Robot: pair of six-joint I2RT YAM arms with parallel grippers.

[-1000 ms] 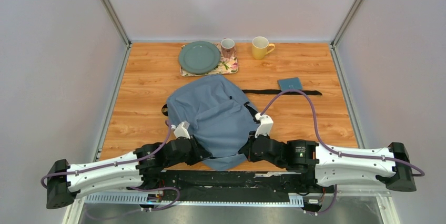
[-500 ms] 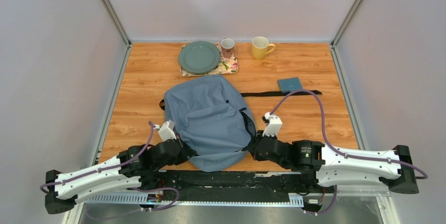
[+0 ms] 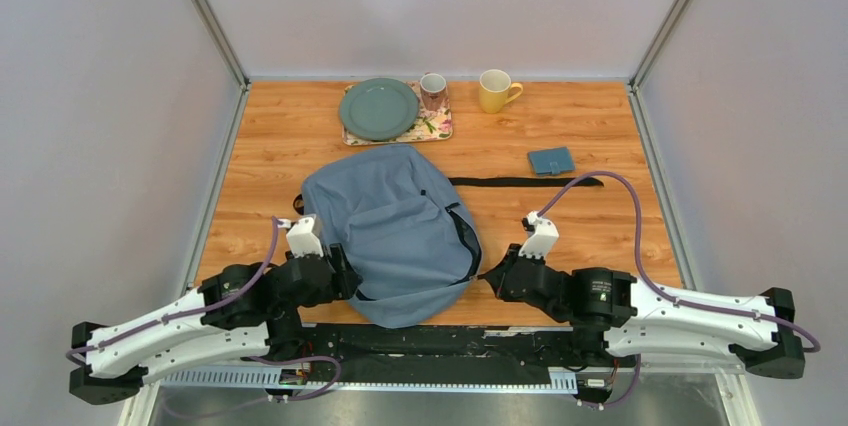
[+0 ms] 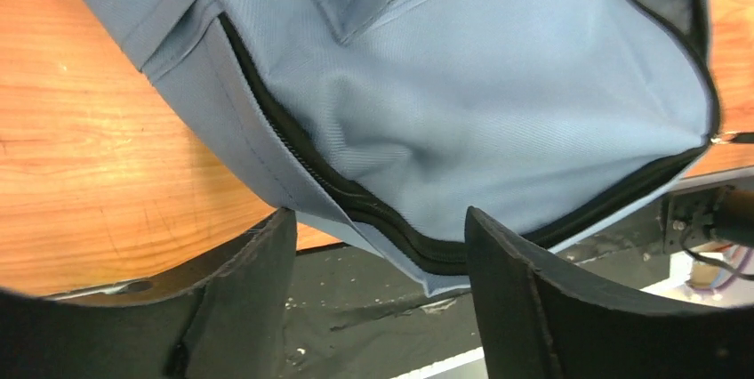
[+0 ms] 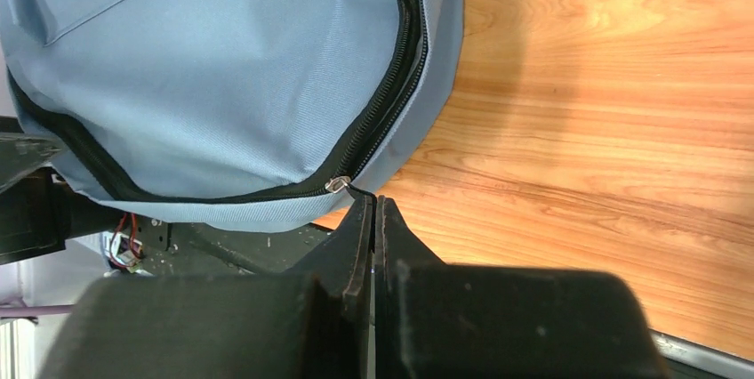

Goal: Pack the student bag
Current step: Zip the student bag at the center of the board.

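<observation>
Pinching the student bag's [image 5: 222, 85] zipper pull [image 5: 338, 185], right hand [image 5: 373, 208] hides its tab

You have the student bag [image 3: 390, 231] near-centre on the tabletop [image 3: 640, 136], left pincer [image 4: 381, 245] at its left, right pincer [image 5: 373, 208] at its right, plate [image 3: 378, 108] on tray [image 3: 437, 130] behind, case [image 3: 551, 160] right-rear.

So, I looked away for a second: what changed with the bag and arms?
The student bag slid left and settled flatter. The left gripper drew back leftward, open; the right gripper pulled rightward, shut on the zipper pull. Plate, yellow mug and teal case stayed put.
</observation>
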